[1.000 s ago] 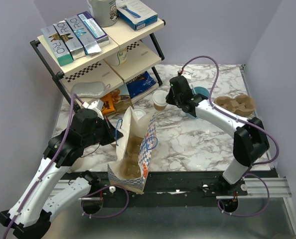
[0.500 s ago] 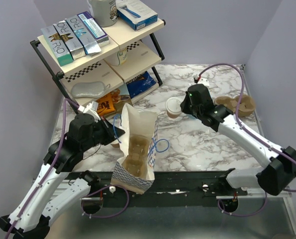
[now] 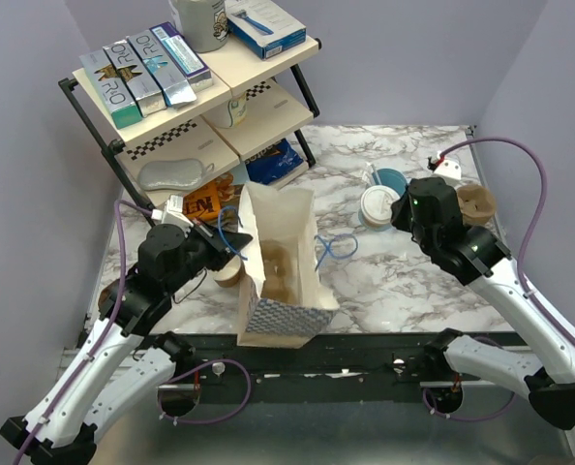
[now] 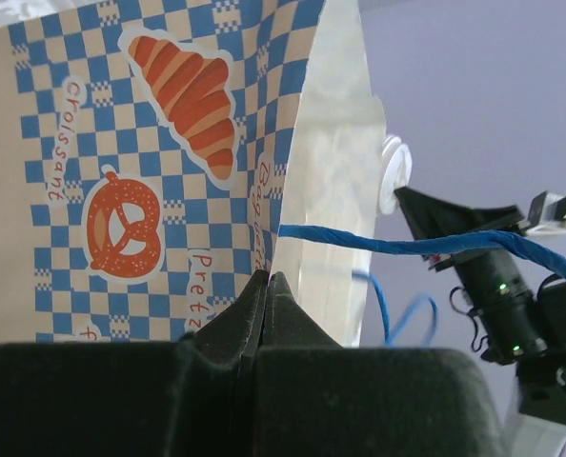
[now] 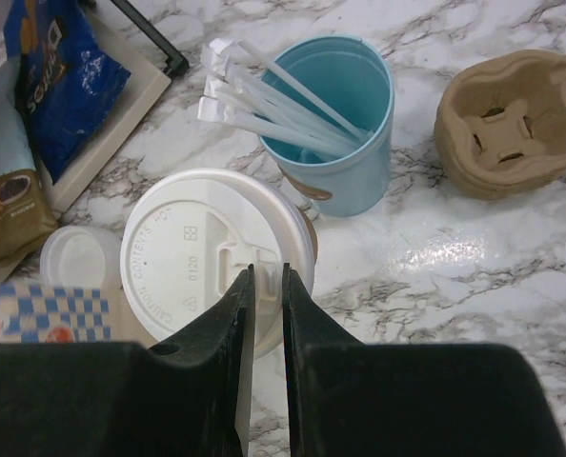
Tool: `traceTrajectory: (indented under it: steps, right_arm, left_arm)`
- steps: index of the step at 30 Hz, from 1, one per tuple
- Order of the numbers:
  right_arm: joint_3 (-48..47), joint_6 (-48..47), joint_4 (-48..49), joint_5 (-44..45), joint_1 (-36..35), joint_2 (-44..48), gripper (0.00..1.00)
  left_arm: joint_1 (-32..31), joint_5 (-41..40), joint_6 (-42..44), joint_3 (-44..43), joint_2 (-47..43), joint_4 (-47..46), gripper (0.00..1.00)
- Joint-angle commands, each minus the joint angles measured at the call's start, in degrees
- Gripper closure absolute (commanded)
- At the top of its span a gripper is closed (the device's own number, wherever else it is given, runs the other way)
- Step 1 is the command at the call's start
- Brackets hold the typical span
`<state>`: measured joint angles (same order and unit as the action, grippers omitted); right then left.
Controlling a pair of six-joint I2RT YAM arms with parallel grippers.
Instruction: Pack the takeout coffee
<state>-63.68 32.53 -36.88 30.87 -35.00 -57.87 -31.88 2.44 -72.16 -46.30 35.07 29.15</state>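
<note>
Rightward travel: right gripper (image 3: 396, 209), clamped on the takeout coffee (image 3: 376, 205), now holds it right of centre. Paper bag (image 3: 286, 254), now upright, stands left of the takeout coffee; left gripper (image 4: 267, 286) pinches its rim.

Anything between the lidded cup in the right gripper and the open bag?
Nothing solid. Marble tabletop lies between the tan paper cup with white plastic lid and the blue-checked paper bag. Only the bag's blue rope handle loops out on that side; it might snag.
</note>
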Motion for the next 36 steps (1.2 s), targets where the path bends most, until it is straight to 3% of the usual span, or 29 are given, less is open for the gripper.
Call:
traceTrajectory:
  steps: [1,11,18,21,22,27,28,29,32,34,36]
  right_arm:
    - [-0.74,0.51,-3.02,3.40,0.29,1.87,0.99]
    - [-4.25,-1.33,-4.16,10.51,0.29,3.02,0.99]
    - [-6.89,-3.97,-4.34,12.72,0.20,4.87,0.99]
    - [-7.77,-5.02,-4.25,11.84,0.37,5.75,0.99]
    - [-8.73,-5.81,-4.16,11.75,0.37,6.01,0.99]
    - [-12.78,-9.33,-3.02,8.77,0.37,7.68,0.99]
    - [-13.31,-10.29,-3.02,8.16,0.37,7.85,0.99]
    - [-14.10,-10.73,-2.93,7.19,0.37,8.03,0.99]
    - [-14.72,-12.14,-2.93,4.82,0.29,8.82,0.99]
    - [-14.46,-13.63,-2.67,2.97,0.29,9.35,0.99]
    - [-13.93,-14.16,-2.58,0.60,0.29,9.61,0.99]
  left_arm:
    - [0.06,-4.81,-4.74,-0.63,-0.62,-8.22,1.00]
    - [-4.41,-5.50,-5.71,1.04,4.65,-13.06,1.00]
    - [-15.31,-12.10,-4.31,-1.15,7.73,-9.05,1.00]
    - [-18.13,-14.99,-3.16,-4.67,9.31,-2.02,0.84]
    - [-18.31,-16.40,-3.16,-5.19,8.88,-0.77,0.66]
    - [-18.31,-18.87,-2.11,-5.46,6.59,4.33,0.23]
    - [-18.31,-18.79,-0.89,-6.42,6.33,4.78,0.06]
    - [-18.31,-19.05,0.17,-7.30,6.41,5.39,0.01]
    - [-18.31,-18.00,10.78,-13.53,8.25,7.67,0.01]
    - [-18.31,-16.60,25.39,-21.93,12.10,11.53,0.01]
    - [-18.31,-18.16,31.53,-27.93,14.84,15.31,0.01]
